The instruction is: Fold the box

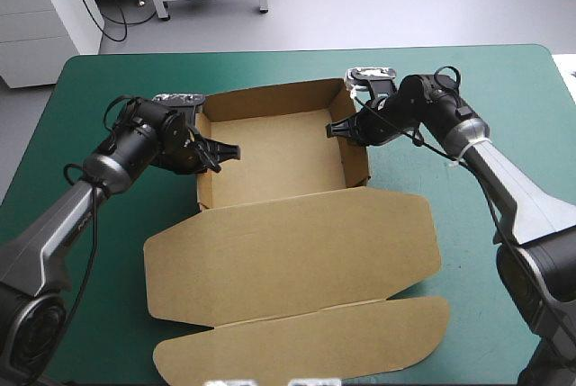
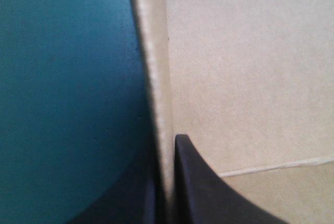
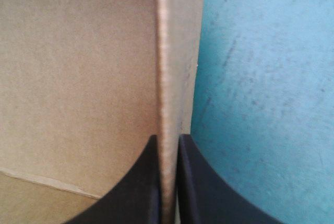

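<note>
Side walls of the box (image 1: 270, 166) pinched
Left gripper (image 1: 219, 148) and right gripper (image 1: 339, 129) each clamp a wall; squeeze both evenly, holding the walls upright.

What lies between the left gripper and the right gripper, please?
In the high view, only the open tray of the box: the left gripper pinches one side wall, the right gripper the opposite one, with bare brown floor between.
</note>
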Action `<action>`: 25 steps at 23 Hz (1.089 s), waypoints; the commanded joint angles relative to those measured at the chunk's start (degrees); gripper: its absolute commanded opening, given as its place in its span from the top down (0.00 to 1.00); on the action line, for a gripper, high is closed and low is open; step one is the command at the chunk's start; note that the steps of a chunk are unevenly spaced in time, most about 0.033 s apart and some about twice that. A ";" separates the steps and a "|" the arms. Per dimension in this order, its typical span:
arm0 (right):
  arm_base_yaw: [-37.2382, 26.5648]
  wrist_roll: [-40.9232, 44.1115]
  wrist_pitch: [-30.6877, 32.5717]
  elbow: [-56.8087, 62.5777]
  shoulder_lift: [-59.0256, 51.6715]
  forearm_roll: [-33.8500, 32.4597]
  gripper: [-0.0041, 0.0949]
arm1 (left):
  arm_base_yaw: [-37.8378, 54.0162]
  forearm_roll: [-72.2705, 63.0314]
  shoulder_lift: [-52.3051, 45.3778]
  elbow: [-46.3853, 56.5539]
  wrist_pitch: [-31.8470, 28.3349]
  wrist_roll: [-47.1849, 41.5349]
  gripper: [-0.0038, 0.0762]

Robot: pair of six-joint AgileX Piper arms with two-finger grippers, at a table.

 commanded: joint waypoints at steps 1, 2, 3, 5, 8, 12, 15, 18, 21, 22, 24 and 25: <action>0.30 1.97 4.11 -1.72 -4.25 -4.12 0.98 | -0.25 -0.34 1.43 -6.58 0.46 3.69 0.96; 0.30 3.12 6.05 -1.72 -4.25 -7.62 0.98 | -0.69 -0.36 4.00 -9.81 2.90 3.68 0.96; 0.30 3.56 7.04 -1.72 -4.25 -8.70 0.98 | -0.81 -0.17 5.22 -11.03 3.84 3.82 0.96; 0.30 5.28 9.70 -1.72 -4.14 -13.00 0.98 | -2.03 -0.17 8.30 -15.06 6.06 4.47 0.96; 0.18 5.98 12.39 -1.72 -2.65 -15.05 0.98 | -4.40 -1.04 11.65 -18.32 7.18 4.57 0.96; 0.18 5.28 15.92 -1.72 0.35 -14.88 0.98 | -4.63 -2.44 12.28 -18.47 6.78 7.12 0.96; 0.18 5.38 15.20 -1.84 1.47 -13.47 0.98 | -4.64 -1.61 12.28 -18.47 7.01 9.18 0.96; 0.18 5.38 14.51 -2.12 1.47 -13.45 0.98 | -4.64 -1.61 12.64 -18.47 7.74 11.31 0.96; 0.18 6.00 15.29 -2.78 1.47 -13.45 0.98 | -4.64 -1.61 13.18 -18.47 8.60 11.31 0.96; 0.18 6.00 15.79 -2.91 1.47 -13.57 0.98 | -4.64 -1.76 13.29 -18.47 8.60 11.31 0.96; 0.18 6.73 15.91 -3.29 1.47 -13.71 0.95 | -4.74 -2.15 13.43 -18.47 8.60 11.84 0.95; 0.18 7.32 15.91 -3.45 1.47 -13.97 0.93 | -4.74 -2.25 13.51 -18.47 8.60 12.52 0.93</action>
